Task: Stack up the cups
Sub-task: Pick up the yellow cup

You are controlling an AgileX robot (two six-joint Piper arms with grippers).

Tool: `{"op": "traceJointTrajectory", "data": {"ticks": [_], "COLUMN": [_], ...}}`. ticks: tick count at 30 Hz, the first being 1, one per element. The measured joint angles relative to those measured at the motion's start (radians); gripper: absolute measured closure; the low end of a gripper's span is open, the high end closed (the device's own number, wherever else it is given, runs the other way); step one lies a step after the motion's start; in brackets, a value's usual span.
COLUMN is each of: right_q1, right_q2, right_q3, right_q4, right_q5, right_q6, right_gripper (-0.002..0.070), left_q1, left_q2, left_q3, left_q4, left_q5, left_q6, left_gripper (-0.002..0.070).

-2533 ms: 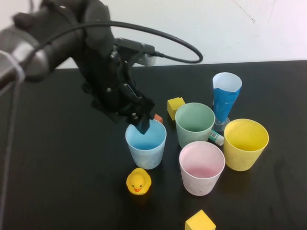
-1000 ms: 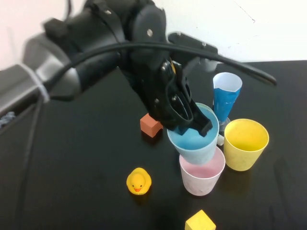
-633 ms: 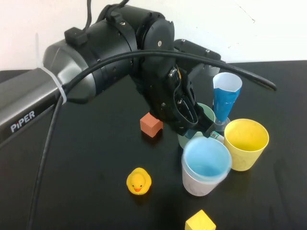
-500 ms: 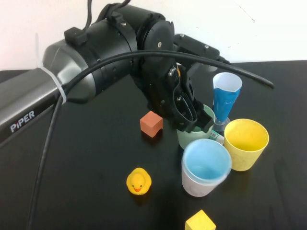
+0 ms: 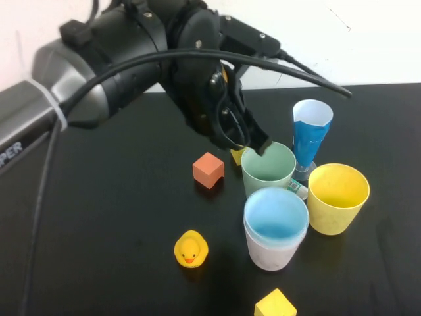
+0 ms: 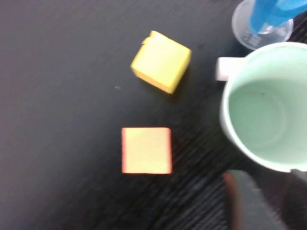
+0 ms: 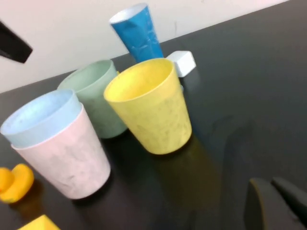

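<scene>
The pale blue cup (image 5: 275,217) sits nested inside the pale pink cup (image 5: 266,253) at the front middle. The pale green cup (image 5: 268,170) stands just behind them and the yellow cup (image 5: 337,197) to their right. My left gripper (image 5: 255,146) is closing and empty, hovering at the green cup's far left rim. In the left wrist view (image 6: 266,184) its fingers sit beside the green cup (image 6: 268,115). My right gripper (image 7: 271,184) is shut and low over the table, right of the yellow cup (image 7: 148,112); it is out of the high view.
A tall blue stemmed glass (image 5: 310,135) stands behind the yellow cup, with a small white tube (image 5: 297,189) at its foot. An orange cube (image 5: 208,170), a yellow cube (image 5: 237,156), a rubber duck (image 5: 191,249) and another yellow cube (image 5: 275,304) lie around.
My left gripper carried the blue cup right, dropped it into the pink cup and let go. It then moved back to the green cup's rim.
</scene>
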Motion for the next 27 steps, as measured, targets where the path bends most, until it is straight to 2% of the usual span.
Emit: {"op": "traceJointTrajectory", "data": {"ticks": [2,6,11,18,27], "right_q1": [0.000,0.000,0.000,0.000,0.035], "right_q2": [0.000,0.092,0.321,0.698,1.058], "right_q3": [-0.037,-0.149,-0.336,-0.649,-0.995], "right_q4": [-0.002,-0.041,-0.113,-0.165,-0.195], "right_q5": [0.025,0.079,0.206,0.491,0.742], "right_q6": [-0.012,-0.069,-0.205,-0.444,-0.600], "right_gripper": [0.0678,0.0679,0.0679,0.0679,0.0679], "left_q1": [0.006,0.009,0.011,0.011,0.011], "left_q2": [-0.021,-0.092,-0.252,-0.568,-0.957], "left_q3": [0.009,0.081,0.263,0.568,0.919], "left_q4": [0.022,0.052,0.032,0.018,-0.031], "left_q5": [-0.011,-0.064,-0.127,-0.202,-0.227], "left_q6": [0.021,0.033,0.034,0.003,-0.031], "left_gripper": [0.0604,0.0660,0.0672,0.0673,0.0673]}}
